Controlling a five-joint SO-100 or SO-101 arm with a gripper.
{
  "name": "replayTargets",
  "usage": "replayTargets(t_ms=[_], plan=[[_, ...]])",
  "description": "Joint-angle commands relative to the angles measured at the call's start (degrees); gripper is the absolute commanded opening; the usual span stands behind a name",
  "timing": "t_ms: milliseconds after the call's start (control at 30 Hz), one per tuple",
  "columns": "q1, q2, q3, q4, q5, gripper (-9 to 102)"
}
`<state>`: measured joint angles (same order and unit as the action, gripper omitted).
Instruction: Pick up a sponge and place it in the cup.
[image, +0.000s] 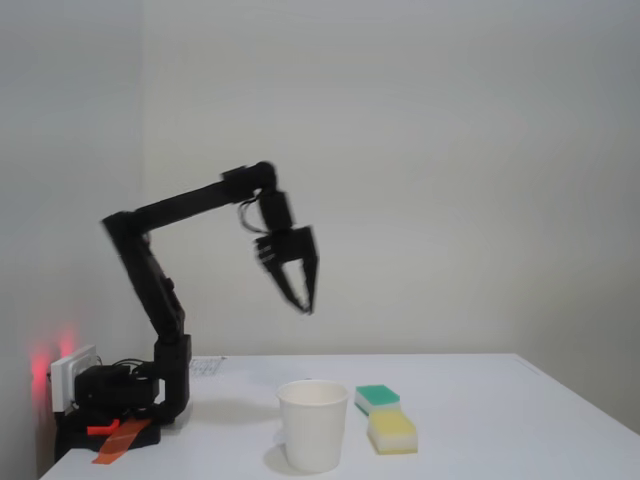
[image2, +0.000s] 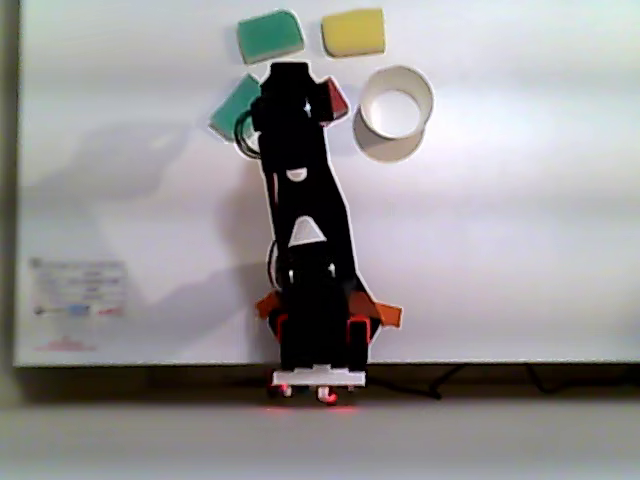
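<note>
Other view: second green sponge (image2: 236, 105)

One cup (image2: 396, 100) and four sponges: two teal (image2: 270, 36), one yellow (image2: 353, 32), one red (image2: 336, 98)

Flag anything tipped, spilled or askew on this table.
Nothing stands out. The cup stands upright and empty; the sponges lie flat on the table, and the claw hangs empty above them.

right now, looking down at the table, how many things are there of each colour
green sponges: 2
yellow sponge: 1
red block: 1, partly hidden under the arm
white cup: 1
total: 5
</note>
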<state>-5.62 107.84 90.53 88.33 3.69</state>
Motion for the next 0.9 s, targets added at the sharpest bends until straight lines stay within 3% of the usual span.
replayTargets(t_ms=[0, 200, 533, 867], plan=[[-1.9, -3.5, -6.8, -4.0, 0.6, 1], [-1.7, -14.1, -10.0, -13.4, 0.5, 1], [1.5, -31.2, -21.7, -17.7, 0.2, 1], [2.0, -34.5, -16.3, -20.7, 0.9, 2]])
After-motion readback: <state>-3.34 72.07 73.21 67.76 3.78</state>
